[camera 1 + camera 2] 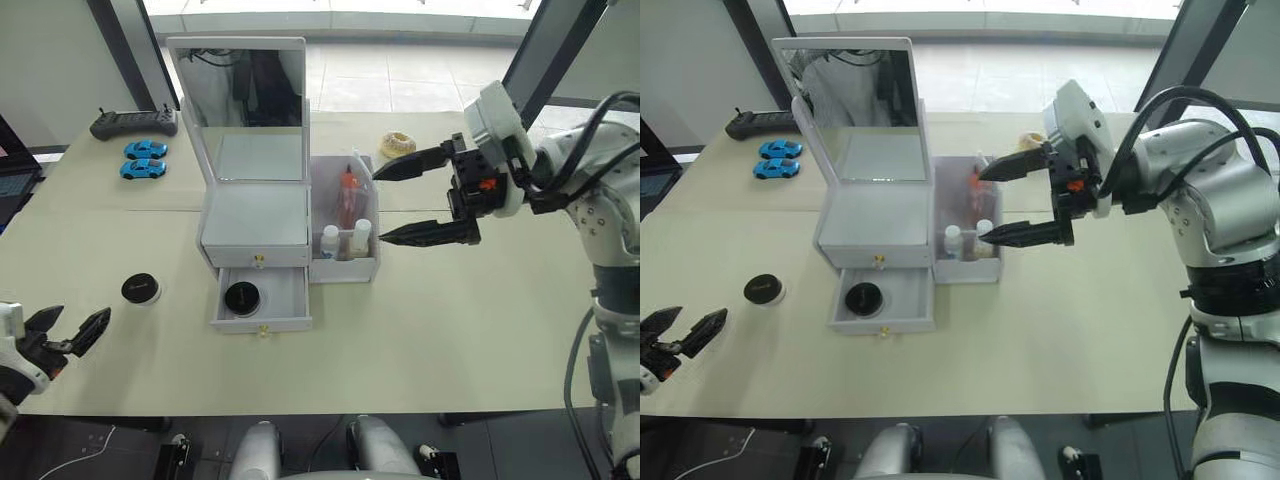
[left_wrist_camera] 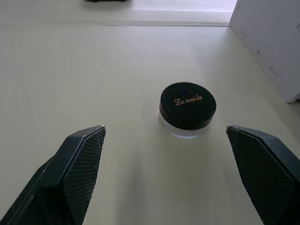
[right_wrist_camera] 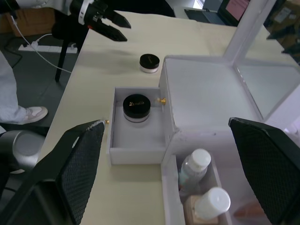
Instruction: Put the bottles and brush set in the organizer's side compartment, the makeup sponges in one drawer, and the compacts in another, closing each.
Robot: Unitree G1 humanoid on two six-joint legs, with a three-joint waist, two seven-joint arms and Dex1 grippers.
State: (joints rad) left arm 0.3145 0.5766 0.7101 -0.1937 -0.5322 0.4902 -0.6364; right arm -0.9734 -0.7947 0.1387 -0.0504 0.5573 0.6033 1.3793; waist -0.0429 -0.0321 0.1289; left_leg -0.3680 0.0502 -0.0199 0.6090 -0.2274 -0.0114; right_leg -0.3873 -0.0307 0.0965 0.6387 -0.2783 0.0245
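Although the two bottles and the brush set are already seen standing in the side compartment of the organizer, the compacts are only half dealt with. One compact lies in the open lower drawer; the other compact is left on the tabletop at about 9 o'clock from that drawer, well apart from it. The upper drawer is shut, and whether the makeup sponges lie inside it cannot be told, as its contents are hidden. The left end effector is held spread and empty, near the loose compact at its 7 o'clock. The right end effector is held spread wide and empty beside the side compartment, at its 3 o'clock. The second compact is judged to remain, then the drawer's closing.
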